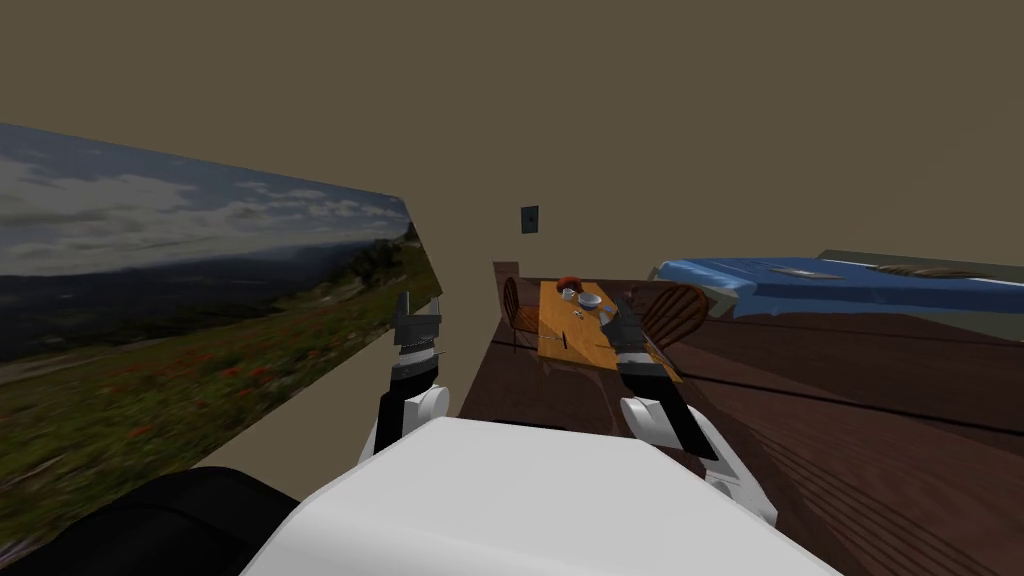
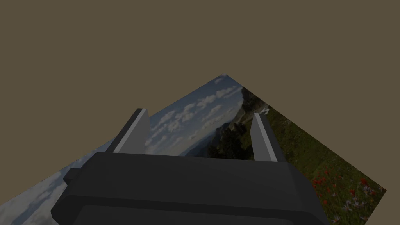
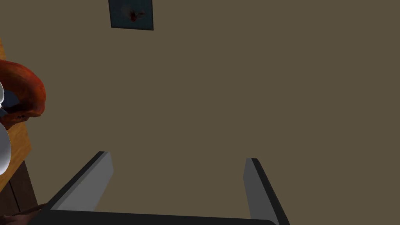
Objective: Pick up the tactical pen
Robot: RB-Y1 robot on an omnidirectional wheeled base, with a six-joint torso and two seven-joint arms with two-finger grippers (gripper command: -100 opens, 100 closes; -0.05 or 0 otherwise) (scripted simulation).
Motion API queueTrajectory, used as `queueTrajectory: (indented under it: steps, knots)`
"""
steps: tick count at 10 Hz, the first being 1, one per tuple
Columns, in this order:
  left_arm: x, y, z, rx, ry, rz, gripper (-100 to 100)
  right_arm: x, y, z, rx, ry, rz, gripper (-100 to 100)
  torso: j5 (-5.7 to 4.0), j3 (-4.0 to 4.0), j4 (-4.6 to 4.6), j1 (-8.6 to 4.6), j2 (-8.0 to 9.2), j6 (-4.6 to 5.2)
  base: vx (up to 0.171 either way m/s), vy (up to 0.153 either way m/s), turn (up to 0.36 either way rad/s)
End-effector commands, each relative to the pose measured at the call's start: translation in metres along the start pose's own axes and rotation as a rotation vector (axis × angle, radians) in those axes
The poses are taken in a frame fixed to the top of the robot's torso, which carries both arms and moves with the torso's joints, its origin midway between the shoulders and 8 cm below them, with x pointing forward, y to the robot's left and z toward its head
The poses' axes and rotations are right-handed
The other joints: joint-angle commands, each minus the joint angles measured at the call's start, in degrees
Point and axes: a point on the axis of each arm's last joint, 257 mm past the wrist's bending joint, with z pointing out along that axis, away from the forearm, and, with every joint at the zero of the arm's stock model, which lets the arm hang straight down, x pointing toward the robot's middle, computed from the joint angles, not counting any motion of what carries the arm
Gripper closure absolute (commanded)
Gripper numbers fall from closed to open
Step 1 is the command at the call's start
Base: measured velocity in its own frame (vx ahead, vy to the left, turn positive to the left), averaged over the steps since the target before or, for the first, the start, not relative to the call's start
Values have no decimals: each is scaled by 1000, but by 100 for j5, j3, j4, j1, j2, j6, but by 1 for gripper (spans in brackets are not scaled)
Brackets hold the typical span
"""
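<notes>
Where the tactical pen point(image 1: 564, 341) lies: thin, dark, on the orange bench point(image 1: 590, 350), toward its near edge, untouched.
Right pincer point(image 3: 177, 156): blades apart, empty, over the bench's right side, near the white bowl point(image 1: 589, 299).
Left pincer point(image 2: 200, 111): blades apart, empty, raised well apart from the bench.

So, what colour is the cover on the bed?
The bed cover is blue; the head view shows it best.
</notes>
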Motion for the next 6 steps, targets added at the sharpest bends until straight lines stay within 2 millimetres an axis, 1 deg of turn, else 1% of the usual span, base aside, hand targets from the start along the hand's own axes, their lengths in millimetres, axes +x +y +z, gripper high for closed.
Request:
queueTrajectory:
  steps: [1, 2, 3, 4, 5, 6]
  knots:
    - [0, 0, 0, 0, 0, 0, 0, -10, -26, 3, 65, -7, 28, -100, 0, 0, 0, 0, 0, 0, 7, 88, -46]
    - [0, 0, 0, 0, 0, 0, 0, -18, -46, 3, 113, -16, 55, -100, 0, 0, 0, 5, 1, 1, 18, 137, -89]
    - [0, 0, 0, 0, 0, 0, 0, -20, -56, 0, 138, -21, 54, -100, 3, -1, 0, 21, -2, 1, 18, 112, -32]
    - [0, 0, 0, 0, 0, 0, 0, -30, -79, -2, 197, -36, 83, -100, 4, -1, 0, 16, -2, 0, 34, 112, -44]
    - [0, 0, 0, 0, 0, 0, 0, -30, -82, -2, 203, -38, 83, -100, 3, -4, -1, 16, -8, 0, 37, 88, -25]
    - [0, 0, 0, 0, 0, 0, 0, -41, -108, -6, 269, -58, 114, -100, 2, -4, -2, 8, -8, 0, 21, 92, -46]
